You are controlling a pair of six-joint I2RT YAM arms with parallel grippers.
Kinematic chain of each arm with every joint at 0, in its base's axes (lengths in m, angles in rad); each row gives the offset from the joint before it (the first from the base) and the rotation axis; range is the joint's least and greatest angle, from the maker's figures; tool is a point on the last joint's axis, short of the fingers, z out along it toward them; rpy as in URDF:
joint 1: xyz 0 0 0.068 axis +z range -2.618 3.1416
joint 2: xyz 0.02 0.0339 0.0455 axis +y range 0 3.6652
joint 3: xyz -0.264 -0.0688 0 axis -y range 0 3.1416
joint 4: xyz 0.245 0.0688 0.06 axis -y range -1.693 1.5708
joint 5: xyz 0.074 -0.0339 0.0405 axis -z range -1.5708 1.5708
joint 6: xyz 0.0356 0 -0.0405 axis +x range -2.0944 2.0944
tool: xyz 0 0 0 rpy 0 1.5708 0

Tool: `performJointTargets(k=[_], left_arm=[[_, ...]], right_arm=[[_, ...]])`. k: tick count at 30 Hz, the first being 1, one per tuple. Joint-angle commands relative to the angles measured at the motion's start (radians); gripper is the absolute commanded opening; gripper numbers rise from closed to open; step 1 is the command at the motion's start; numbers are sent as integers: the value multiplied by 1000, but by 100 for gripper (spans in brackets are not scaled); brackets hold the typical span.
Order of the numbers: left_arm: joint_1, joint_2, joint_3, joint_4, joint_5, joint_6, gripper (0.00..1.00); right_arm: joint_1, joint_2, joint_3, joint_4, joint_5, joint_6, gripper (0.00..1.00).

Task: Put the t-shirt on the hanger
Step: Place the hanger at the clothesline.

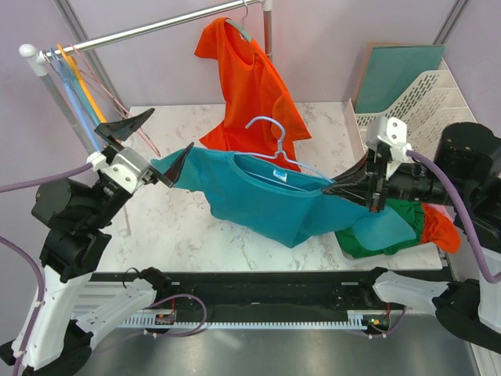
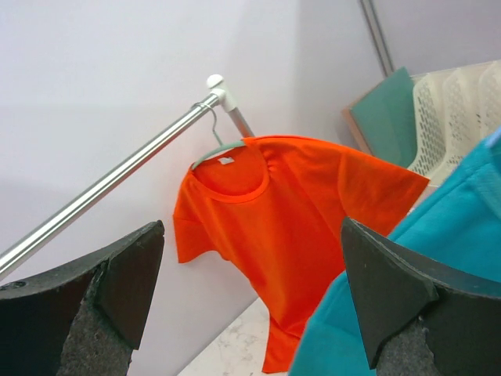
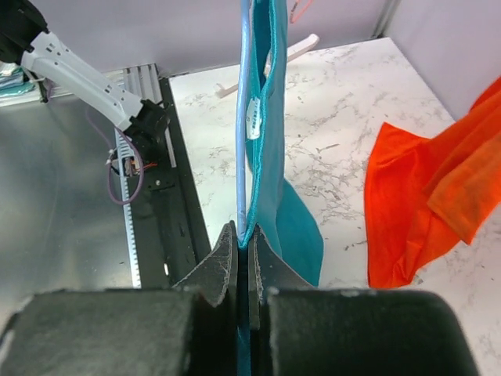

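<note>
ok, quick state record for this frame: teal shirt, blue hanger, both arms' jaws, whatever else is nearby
t-shirt: teal, held up off the table, spread between the two arms
hanger: pale blue, hook above the collar; how far it sits inside the shirt, cannot tell
left jaws: open, one finger against the shirt's sleeve end, nothing clamped
right jaws: shut on shirt cloth and hanger wire together
orange t-shirt: hanging from the rail at the back
dark green garment: heaped in a white bin under the right arm
</note>
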Motion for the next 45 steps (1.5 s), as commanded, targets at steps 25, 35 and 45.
performJointTargets(k=[25, 35, 45], left_arm=[[66, -53, -86, 129, -255, -69, 99], [67, -84, -126, 152, -250, -71, 99], [67, -104, -151, 158, -256, -48, 99]], right_arm=[[-124, 161, -98, 599, 288, 282, 0], [-124, 503, 155, 955, 406, 374, 0], [-87, 670, 183, 1038, 446, 471, 0]])
